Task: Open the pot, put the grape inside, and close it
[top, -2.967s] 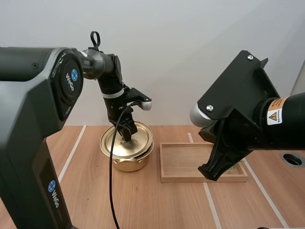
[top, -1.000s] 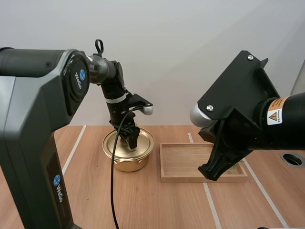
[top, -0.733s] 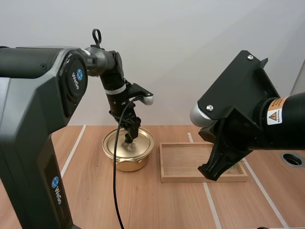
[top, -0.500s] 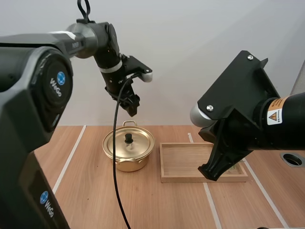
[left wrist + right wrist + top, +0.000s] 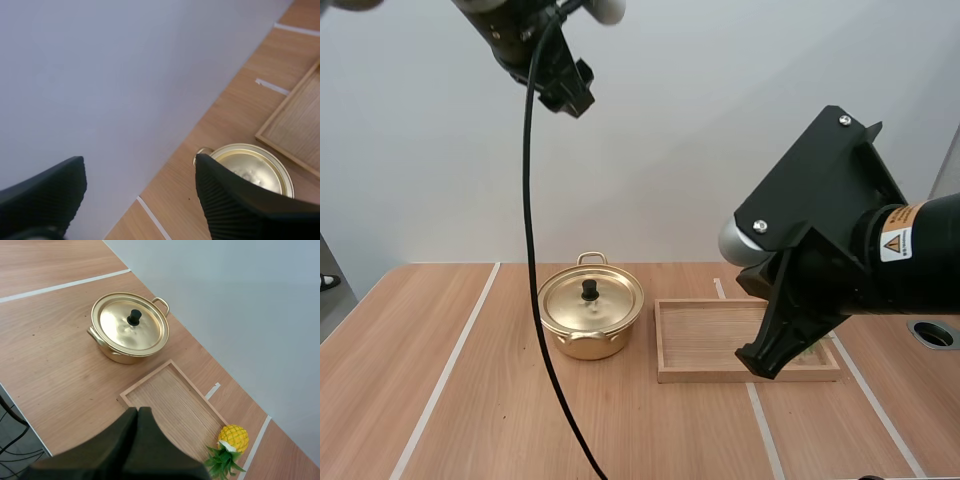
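Left gripper (image 5: 572, 97) higher, well above pot (image 5: 590, 312)

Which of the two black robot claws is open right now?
The left gripper, high above the golden metal pot: its two ribbed black fingers stand wide apart. The right gripper has its fingers pressed together as one dark wedge.

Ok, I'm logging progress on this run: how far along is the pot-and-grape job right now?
Done, by the look of it: the lid sits closed on the gold pot; whether a grape is inside is hidden. In hand: nothing. The left gripper hangs open high above the pot, and the right gripper is shut, empty, over the wooden tray. Left: possibly nothing, if the grape is in.
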